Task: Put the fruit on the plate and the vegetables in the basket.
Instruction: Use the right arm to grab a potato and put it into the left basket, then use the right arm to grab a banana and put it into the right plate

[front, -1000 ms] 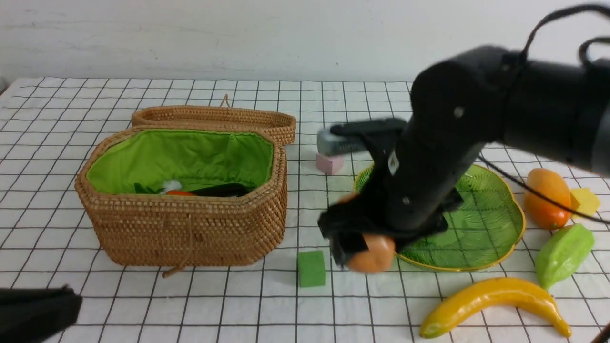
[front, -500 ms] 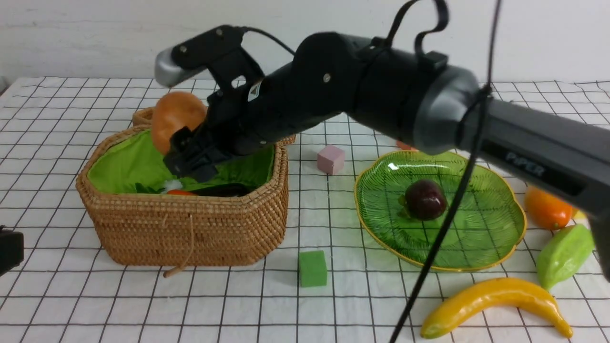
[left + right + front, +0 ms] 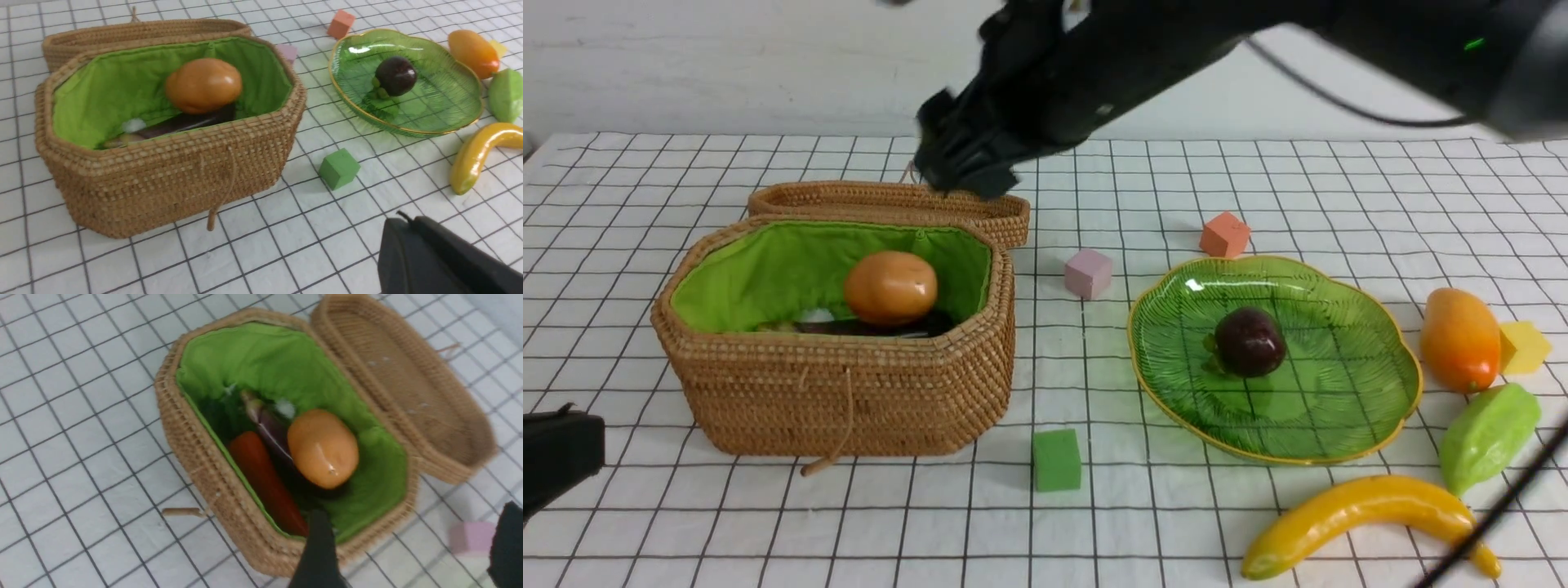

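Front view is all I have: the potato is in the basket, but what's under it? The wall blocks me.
Observer: From the right wrist view, the potato lies on a purple eggplant inside the basket.
Operator: Anything else in there?
Observer: An orange carrot lies beside the eggplant, along the lining.
Operator: The right pincer is a blur for me. Is it holding anything?
Observer: No, the right pincer is open above the basket with nothing between its fingers.
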Action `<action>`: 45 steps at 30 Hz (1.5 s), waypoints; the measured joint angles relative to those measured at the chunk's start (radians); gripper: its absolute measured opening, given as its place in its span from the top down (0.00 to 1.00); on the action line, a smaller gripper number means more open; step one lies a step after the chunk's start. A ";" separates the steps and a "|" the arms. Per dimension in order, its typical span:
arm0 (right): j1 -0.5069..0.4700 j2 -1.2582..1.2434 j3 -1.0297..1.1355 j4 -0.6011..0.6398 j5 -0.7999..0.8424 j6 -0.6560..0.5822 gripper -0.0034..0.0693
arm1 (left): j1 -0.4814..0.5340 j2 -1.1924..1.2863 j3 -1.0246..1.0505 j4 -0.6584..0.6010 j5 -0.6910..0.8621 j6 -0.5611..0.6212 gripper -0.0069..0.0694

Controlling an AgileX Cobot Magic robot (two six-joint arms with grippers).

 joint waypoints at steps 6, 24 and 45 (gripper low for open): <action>-0.002 -0.142 0.009 -0.203 0.305 0.094 0.72 | 0.000 0.000 0.000 -0.201 -0.055 0.190 0.93; -0.389 -0.451 0.977 -0.157 0.142 -0.146 0.61 | 0.000 0.062 0.000 -0.850 0.024 0.881 0.93; -0.577 -0.048 1.026 -0.009 -0.243 -0.515 0.21 | 0.000 0.062 0.000 -0.855 0.114 0.888 0.93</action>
